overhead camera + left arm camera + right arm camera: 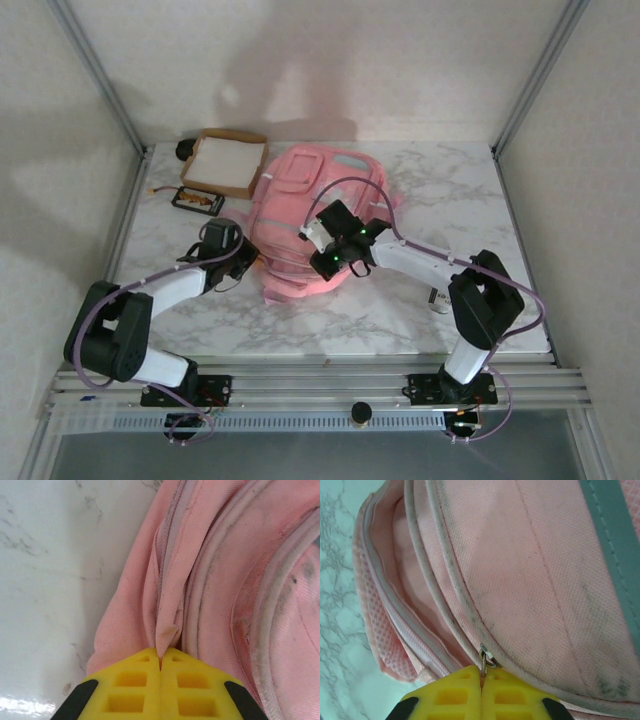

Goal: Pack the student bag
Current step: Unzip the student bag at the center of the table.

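**Left gripper** (160,664): the yellow ribbed fingertips meet at the bottom centre of the left wrist view. They are clenched on a narrow fold at the edge of the student bag (240,580), a large pink fabric backpack with grubby piped seams. The white marble-patterned table (45,580) fills the left of that frame.

**Right gripper** (481,679): the matching yellow fingertips are pressed together at the bottom centre of the right wrist view, pinching a small metal zipper pull (487,659). The pull's lower end is hidden between the tips. A blue-grey strip crosses the upper right corner, cut off by the frame edge.

**Top view:** the bag lies flat at the centre of the table, with both arms reaching onto its lower part. The right wrist housing covers its fingertips here.

**Upper left of the top view:**
- A shallow tan cardboard tray (225,165) sits beside the bag.
- A small dark flat container (197,200) lies just below the tray; its contents are too small to identify.

A small object (440,298) lies partly under the right forearm and cannot be identified.
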